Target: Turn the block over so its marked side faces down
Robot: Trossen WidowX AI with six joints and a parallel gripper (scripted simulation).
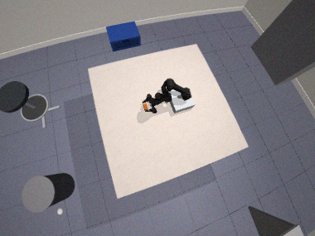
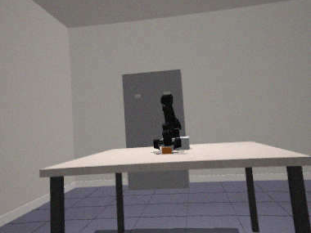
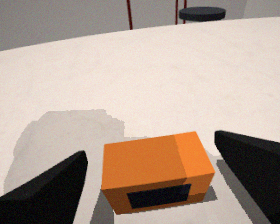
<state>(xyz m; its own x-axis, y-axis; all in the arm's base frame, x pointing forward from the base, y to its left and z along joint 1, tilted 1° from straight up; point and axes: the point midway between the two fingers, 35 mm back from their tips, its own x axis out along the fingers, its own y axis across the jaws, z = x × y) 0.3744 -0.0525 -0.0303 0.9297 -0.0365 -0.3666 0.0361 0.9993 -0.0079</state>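
The orange block (image 1: 145, 107) (image 2: 167, 150) (image 3: 150, 160) rests on the table (image 1: 124, 162) (image 2: 229, 153) (image 3: 150, 75). In the wrist view its plain orange broad face is up, and its dark rectangular mark (image 3: 159, 196) is on the upright side toward the wrist camera and the arm. The underside is hidden. My gripper (image 1: 148, 105) (image 2: 167, 145) (image 3: 151, 147) is open and empty, low over the table. One finger stands to each side of the block, with a gap at both sides in the wrist view.
The arm stands at a light grey base box (image 1: 183, 104) (image 2: 185, 142) behind the gripper. Shadows of the arm and gripper fall around the block. A blue box (image 1: 123, 36), a dark stool (image 3: 202, 13) and a grey cylinder (image 1: 38, 194) are off the table.
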